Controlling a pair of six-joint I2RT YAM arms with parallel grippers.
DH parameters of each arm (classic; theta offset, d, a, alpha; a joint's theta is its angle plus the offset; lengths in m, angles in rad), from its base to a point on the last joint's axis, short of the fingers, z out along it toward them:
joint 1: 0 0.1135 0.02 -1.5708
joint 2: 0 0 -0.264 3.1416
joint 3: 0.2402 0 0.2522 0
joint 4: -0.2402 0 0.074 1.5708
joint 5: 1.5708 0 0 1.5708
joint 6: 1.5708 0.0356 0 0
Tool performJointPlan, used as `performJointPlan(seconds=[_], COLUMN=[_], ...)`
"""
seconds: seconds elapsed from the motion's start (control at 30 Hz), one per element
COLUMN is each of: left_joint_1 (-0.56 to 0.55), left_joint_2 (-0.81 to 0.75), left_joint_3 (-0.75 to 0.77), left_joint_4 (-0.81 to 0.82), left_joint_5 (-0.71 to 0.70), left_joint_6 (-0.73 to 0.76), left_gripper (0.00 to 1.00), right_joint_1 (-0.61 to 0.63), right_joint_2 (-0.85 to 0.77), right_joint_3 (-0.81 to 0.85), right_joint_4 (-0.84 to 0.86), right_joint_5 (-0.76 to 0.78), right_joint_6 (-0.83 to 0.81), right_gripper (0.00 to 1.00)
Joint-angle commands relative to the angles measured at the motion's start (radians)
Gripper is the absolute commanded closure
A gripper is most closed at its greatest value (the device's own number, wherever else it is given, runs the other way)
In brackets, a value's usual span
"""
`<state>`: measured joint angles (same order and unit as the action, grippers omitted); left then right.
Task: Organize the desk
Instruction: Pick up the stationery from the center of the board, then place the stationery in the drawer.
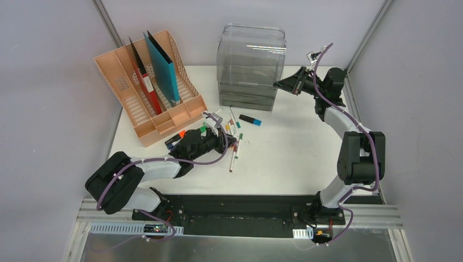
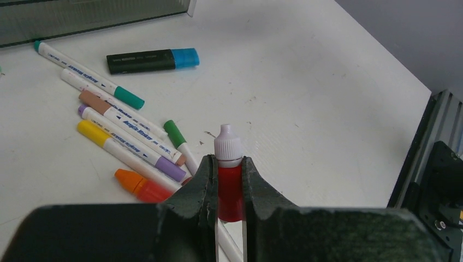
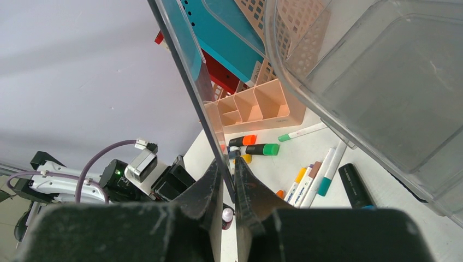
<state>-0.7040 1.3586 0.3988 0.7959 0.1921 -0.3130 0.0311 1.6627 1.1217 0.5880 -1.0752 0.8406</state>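
The white desk [image 1: 297, 155] carries a scatter of markers [image 1: 235, 134] at its middle. My left gripper [image 1: 231, 143] is low over the markers and shut on a small red bottle [image 2: 229, 188] with a white cap, held upright between the fingers in the left wrist view, where the gripper [image 2: 229, 164] fills the bottom. My right gripper [image 1: 279, 84] is at the right front corner of the clear grey drawer box [image 1: 251, 54]. In the right wrist view it [image 3: 228, 166] is shut on the edge of a thin clear panel [image 3: 185, 65] of that box.
A peach file rack [image 1: 143, 112] with red and teal folders stands at the back left. A black highlighter with a blue cap [image 1: 250, 120] lies in front of the drawer box and shows in the left wrist view [image 2: 153, 60]. Several coloured markers [image 2: 117, 136] lie left of the bottle.
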Motion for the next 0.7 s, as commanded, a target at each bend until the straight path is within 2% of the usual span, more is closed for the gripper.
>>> performJointPlan(seconds=[0.0, 0.2, 0.4, 0.67], left_joint_1=[0.035, 0.097, 0.120, 0.148], left_joint_2=[-0.035, 0.021, 0.187, 0.403], left_joint_3=[-0.007, -0.003, 0.053, 0.200], left_joint_4=[0.038, 0.056, 0.309, 0.524], left_joint_5=[-0.028, -0.071, -0.048, -0.104], left_joint_6=[-0.106, -0.405, -0.592, -0.741], left_gripper=[1.00, 1.00, 1.00, 1.00], right_joint_1=[-0.017, -0.017, -0.017, -0.018], right_joint_2=[0.003, 0.004, 0.007, 0.017], right_joint_3=[0.010, 0.010, 0.009, 0.007], right_joint_4=[0.036, 0.040, 0.079, 0.207], right_joint_5=[-0.009, -0.006, -0.014, -0.028], right_joint_6=[0.031, 0.036, 0.085, 0.234], right_gripper=[0.92, 0.92, 0.92, 0.92])
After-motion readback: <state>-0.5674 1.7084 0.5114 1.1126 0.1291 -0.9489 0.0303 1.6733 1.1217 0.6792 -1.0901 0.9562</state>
